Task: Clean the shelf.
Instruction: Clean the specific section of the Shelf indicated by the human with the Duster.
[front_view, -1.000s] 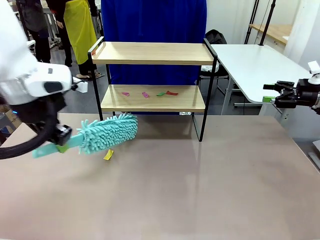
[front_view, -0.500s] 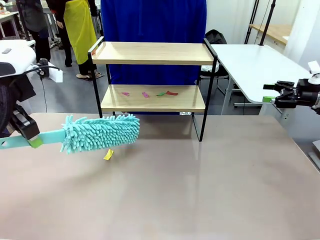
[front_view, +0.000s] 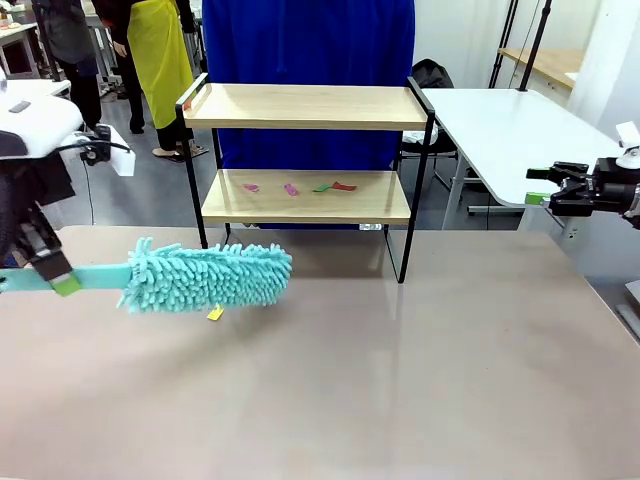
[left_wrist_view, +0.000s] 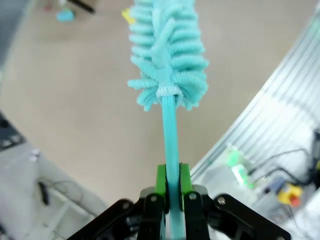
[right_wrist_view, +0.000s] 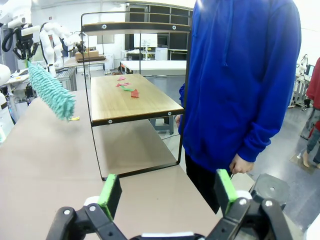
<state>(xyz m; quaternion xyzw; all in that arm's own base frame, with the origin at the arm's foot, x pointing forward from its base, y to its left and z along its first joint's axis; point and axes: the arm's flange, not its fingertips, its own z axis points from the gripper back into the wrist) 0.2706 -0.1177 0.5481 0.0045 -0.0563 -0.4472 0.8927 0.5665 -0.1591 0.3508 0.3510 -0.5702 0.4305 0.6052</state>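
Status: my left gripper (left_wrist_view: 170, 186) is clamping the duster (front_view: 205, 277) by its handle, head low at 9 o'clock; shelf (front_view: 305, 107) is standing at 12. I'm aiming to raise it level with the lower board (front_view: 385, 207) and sweep the scraps (front_view: 300, 187) sideways; my right gripper (right_wrist_view: 165, 192) is idling agape at 3.

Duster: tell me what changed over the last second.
The left arm drew back toward its own side, and the duster swung from tilted to level, its head now low over the yellow scrap. The left gripper stayed shut on the handle; the right gripper, the shelf and its scraps did not move.
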